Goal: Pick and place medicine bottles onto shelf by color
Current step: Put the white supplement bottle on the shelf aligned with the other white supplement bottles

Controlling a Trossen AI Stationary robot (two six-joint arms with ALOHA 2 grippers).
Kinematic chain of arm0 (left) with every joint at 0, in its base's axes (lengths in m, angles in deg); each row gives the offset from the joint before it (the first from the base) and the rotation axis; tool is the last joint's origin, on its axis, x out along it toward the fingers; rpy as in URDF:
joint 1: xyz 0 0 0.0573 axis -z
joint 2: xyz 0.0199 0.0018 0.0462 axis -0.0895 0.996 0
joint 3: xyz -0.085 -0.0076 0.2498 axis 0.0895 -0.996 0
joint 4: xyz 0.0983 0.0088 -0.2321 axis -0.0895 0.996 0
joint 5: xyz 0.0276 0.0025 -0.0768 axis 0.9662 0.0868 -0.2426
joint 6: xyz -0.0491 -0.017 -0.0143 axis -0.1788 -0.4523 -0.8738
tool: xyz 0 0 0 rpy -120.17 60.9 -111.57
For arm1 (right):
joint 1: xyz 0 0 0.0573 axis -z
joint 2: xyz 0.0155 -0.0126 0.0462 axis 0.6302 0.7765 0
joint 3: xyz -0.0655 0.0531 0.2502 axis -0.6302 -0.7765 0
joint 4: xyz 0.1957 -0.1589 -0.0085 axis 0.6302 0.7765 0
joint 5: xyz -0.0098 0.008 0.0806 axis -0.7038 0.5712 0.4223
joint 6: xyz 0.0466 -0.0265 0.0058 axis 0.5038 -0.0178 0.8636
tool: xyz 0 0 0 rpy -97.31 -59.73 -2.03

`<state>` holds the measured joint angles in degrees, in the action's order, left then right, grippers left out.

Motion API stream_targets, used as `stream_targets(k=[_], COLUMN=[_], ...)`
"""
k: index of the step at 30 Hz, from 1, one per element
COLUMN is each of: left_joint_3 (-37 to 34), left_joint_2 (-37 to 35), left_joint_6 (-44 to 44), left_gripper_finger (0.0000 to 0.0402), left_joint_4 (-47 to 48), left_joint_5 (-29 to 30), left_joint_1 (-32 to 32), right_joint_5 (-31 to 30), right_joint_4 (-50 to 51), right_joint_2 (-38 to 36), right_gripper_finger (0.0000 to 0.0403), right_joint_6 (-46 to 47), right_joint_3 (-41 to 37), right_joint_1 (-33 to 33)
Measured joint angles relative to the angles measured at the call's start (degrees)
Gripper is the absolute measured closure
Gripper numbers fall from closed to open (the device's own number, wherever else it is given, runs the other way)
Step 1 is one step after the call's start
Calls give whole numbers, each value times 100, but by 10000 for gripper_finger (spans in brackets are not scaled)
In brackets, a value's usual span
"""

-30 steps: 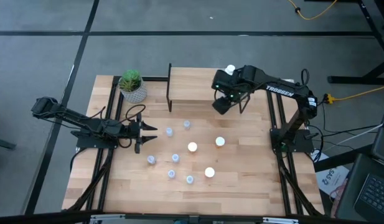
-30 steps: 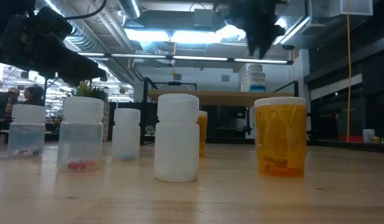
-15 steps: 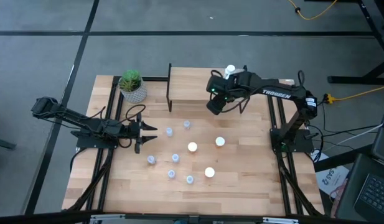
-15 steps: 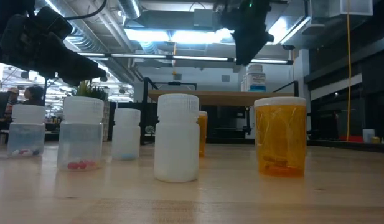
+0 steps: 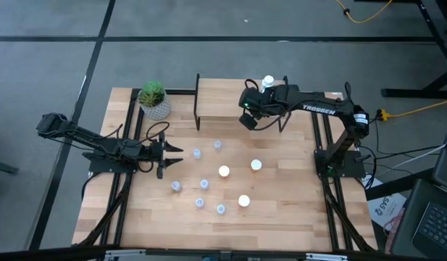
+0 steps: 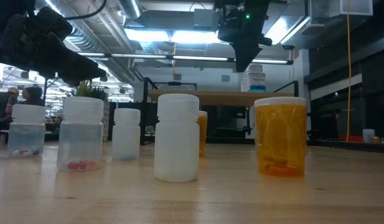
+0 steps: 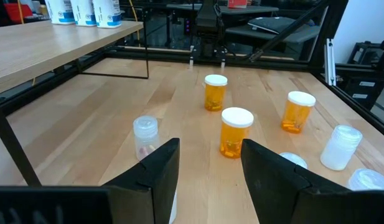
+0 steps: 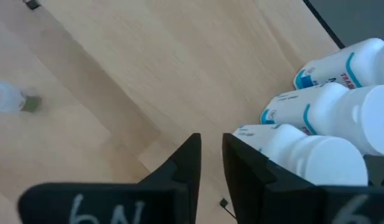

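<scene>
On the table [image 5: 281, 210], orange, pale and white medicine bottles [image 5: 224, 172] are scattered; white ones already stand on the shelf [image 5: 223, 101]. Light, rigid, slick plastic is judged; best gripped mid-body below the cap. Right gripper [image 8: 210, 158] hangs over the shelf, fingers nearly together, empty. Left gripper [image 7: 207, 165] waits spread, holding nothing.

Grey carpet floor [image 5: 56, 65] with dark seam lines, yellow cable [image 5: 415, 110] trailing right of the table, laptop [image 5: 433, 217] at lower right, exposed ceiling ducts [image 6: 86, 37], bright strip lights [image 6: 173, 34], workshop benches behind
</scene>
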<state>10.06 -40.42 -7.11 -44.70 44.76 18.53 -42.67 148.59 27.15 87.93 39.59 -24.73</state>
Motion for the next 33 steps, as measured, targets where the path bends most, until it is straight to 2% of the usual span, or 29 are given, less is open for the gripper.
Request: stream_targets(k=[8, 23, 33], left_joint_3=[0, 0, -1], left_joint_2=[1, 2, 2], left_joint_6=[-1, -2, -2], left_gripper_finger=[237, 237, 237], left_joint_4=[0, 0, 0], left_joint_5=[0, 0, -1], left_joint_1=[-1, -1, 1], right_joint_5=[-81, -250, -238], right_joint_4=[67, 388, -119], right_joint_2=[0, 0, 0], right_gripper_finger=[344, 344, 344], right_joint_6=[17, 148, -151], right_joint_3=[0, 0, 39], right_joint_1=[206, 207, 200])
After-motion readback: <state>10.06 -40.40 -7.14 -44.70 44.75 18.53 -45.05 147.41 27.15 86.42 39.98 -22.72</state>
